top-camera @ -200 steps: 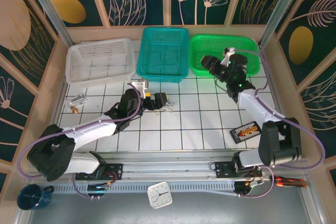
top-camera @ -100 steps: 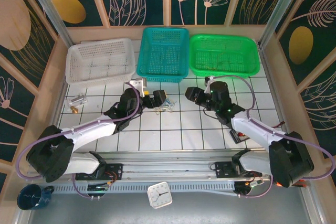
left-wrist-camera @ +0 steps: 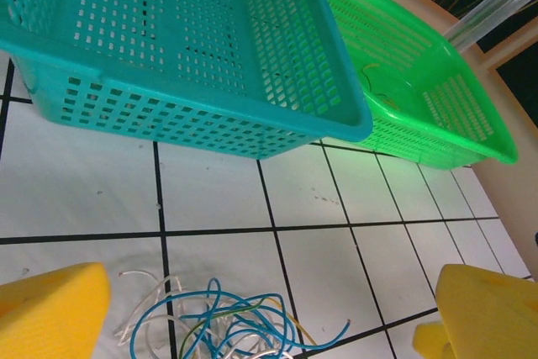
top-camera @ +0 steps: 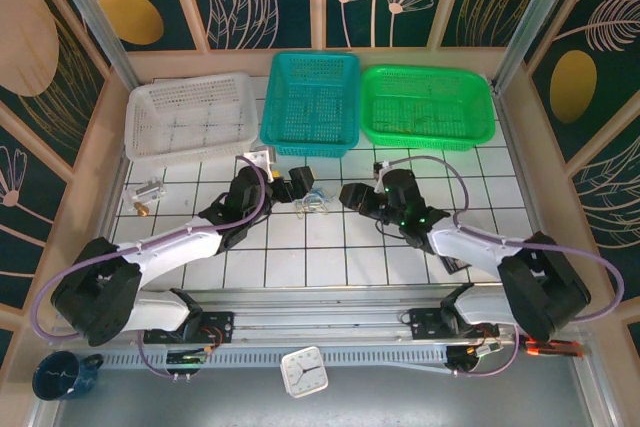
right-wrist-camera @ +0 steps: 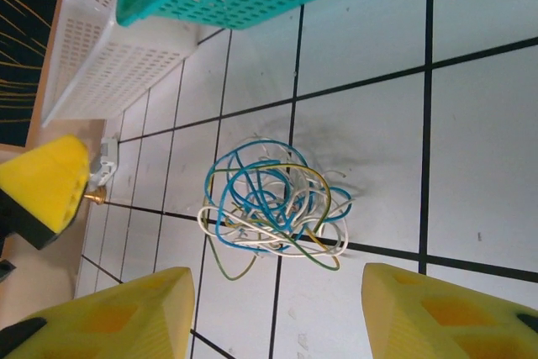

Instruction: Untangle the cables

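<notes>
If several strands are pinched at once, the knot is likely to be tightened, or the whole clump dragged as one; thin wire may also be let slip. The cables are found on the tiled surface at mid-frame in the top view, between the wide-spread left hand and the half-open, empty right hand.

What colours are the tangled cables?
Blue, white and yellowish cables, clearest in the right wrist view.
</notes>
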Robot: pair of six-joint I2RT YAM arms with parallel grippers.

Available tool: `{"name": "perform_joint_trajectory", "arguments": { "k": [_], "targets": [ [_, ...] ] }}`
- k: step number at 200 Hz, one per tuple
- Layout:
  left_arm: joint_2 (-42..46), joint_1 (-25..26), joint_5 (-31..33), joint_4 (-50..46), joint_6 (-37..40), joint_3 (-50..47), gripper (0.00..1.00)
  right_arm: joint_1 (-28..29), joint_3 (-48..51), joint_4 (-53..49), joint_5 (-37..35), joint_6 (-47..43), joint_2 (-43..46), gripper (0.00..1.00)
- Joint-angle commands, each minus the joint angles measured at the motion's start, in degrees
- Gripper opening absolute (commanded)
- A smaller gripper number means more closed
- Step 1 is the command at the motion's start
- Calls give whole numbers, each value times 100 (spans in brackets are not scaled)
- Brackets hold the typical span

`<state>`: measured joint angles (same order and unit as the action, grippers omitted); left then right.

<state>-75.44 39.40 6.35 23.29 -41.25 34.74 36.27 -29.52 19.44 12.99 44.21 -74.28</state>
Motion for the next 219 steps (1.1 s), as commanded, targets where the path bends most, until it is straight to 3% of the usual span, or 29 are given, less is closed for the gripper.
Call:
{"name": "perform_joint_trajectory", "arguments": {
  "k": [1, 72, 134, 154, 177, 219],
  "targets": [
    [-97, 23, 22, -136, -146, 77, 99, 103, -147, 403, -36, 121, -251, 55],
    [-402, 21, -342, -53, -325, -10, 99, 323, -526, 678, 45, 185, -991, 49],
    [-487, 20, -550, -52, -236, -1, 99, 361, -676, 738, -125, 211, -1404, 34],
    [-488, 16, -585, -52, -202, 7, 99, 354, -746, 728, -181, 191, -1517, 22],
    [-478, 17, -608, -50, -166, 12, 99, 350, -801, 659, -166, 130, -1496, 0],
    [-392, 19, -600, -39, -83, -85, 99, 346, -915, 40, -259, -190, -806, 0]
  ]
}}
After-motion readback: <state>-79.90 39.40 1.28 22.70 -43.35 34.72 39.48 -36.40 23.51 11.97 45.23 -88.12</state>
